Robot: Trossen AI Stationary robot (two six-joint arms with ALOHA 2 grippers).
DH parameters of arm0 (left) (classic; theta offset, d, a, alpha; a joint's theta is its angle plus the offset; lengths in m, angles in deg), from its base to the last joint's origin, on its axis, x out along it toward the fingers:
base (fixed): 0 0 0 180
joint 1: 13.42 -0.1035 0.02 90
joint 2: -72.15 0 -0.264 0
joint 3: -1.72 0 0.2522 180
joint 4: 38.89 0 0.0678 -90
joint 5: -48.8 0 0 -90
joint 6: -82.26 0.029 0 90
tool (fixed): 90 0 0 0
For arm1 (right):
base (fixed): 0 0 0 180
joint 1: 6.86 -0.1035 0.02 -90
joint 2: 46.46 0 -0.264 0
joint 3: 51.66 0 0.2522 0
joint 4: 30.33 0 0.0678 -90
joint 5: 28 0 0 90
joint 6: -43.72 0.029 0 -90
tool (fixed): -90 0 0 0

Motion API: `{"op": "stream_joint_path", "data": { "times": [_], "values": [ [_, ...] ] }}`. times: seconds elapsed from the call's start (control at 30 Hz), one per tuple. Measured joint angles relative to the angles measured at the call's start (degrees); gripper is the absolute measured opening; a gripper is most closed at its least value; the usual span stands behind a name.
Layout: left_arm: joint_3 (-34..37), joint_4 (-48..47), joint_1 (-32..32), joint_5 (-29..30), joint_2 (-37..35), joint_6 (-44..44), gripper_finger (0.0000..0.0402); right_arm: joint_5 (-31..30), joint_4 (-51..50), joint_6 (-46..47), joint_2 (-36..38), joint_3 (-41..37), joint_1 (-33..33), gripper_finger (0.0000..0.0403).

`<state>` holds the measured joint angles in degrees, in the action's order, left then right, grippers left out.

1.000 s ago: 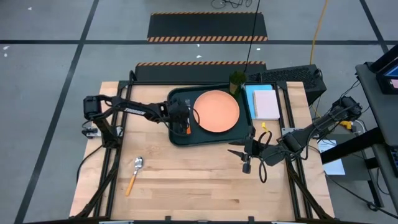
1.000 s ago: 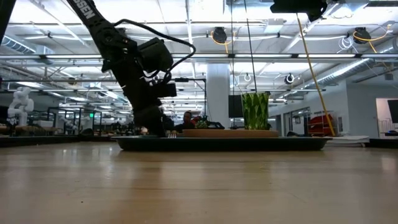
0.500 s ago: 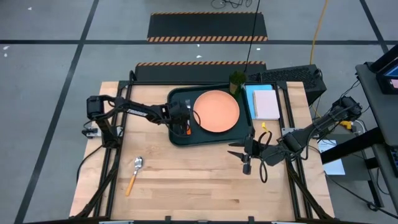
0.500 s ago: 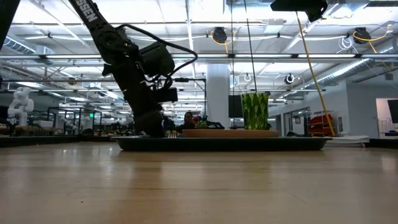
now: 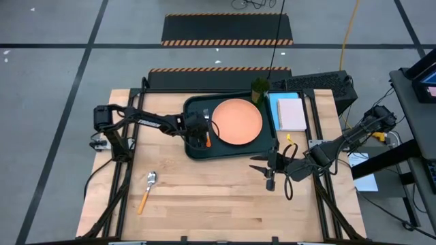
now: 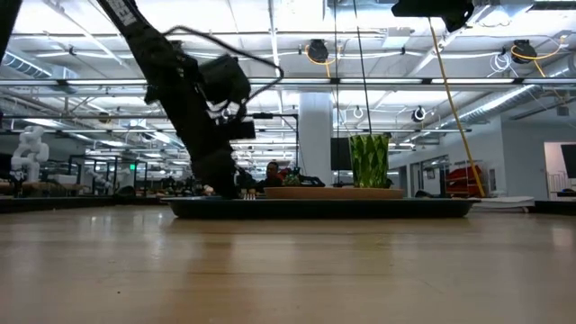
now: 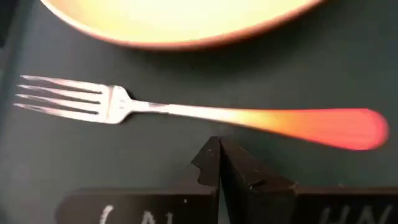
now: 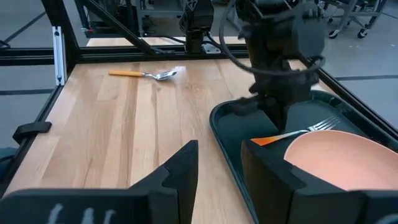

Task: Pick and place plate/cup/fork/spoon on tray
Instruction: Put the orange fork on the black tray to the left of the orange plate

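Fork (image 7: 186, 112) lies flat on the tray (image 5: 197, 151) floor just beside the plate (image 5: 238, 122), apparently set there so the tableware sits together. Left gripper (image 7: 219, 152) hangs just above its handle, fingers pressed together and empty. Spoon (image 5: 147, 188) waits on the table; right gripper (image 5: 270, 165) idles partly parted beside the tray.

My fork (image 7: 205, 115) fades from a silver head into an orange-red handle, lying on the dark green-black tray (image 5: 197, 151). Plate (image 5: 237, 121) is salmon-orange, cup (image 6: 370, 160) is streaky translucent green, and the spoon (image 5: 148, 188) has an orange handle too.
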<state>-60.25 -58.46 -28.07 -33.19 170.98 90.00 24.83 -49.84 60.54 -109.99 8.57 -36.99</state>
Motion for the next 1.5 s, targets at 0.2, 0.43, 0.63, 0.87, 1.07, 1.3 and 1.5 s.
{"op": "stream_joint_path", "data": {
  "times": [0.2,0.43,0.63,0.87,1.07,1.3,1.5],
  "values": [
    [-0.13,-8.33,4.16,2.84,-5.64,-7.24,0.0008,0.0,-0.97,0.04,0.0,0.0,0.0,0.0118],
    [1.19,-15.68,7.5,6.11,-6.38,-10.07,0.0006,0.39,-1.11,2.49,0.0,0.0,0.02,0.0118],
    [3.17,-17.64,7.65,7.12,-6.32,-10.53,0.0003,3.0,-1.0,3.74,-0.01,0.0,0.0,0.0118],
    [3.17,-18.59,7.37,10.19,-6.32,-9.76,0.0008,2.89,-1.0,3.41,0.0,0.0,0.0,0.0118],
    [3.17,-20.22,5.1,11.5,-6.32,-9.52,0.0007,2.82,-1.02,3.08,-0.02,0.0,0.0,0.0118],
    [3.17,-22.7,2.58,13.07,-6.32,-8.27,0.0003,2.79,-1.22,2.89,0.0,0.0,0.0,0.0118],
    [3.17,-22.57,1.05,13.14,-6.32,-7.96,0.0008,2.8,-1.37,2.85,0.0,0.0,0.0,0.0118]
  ]
}}
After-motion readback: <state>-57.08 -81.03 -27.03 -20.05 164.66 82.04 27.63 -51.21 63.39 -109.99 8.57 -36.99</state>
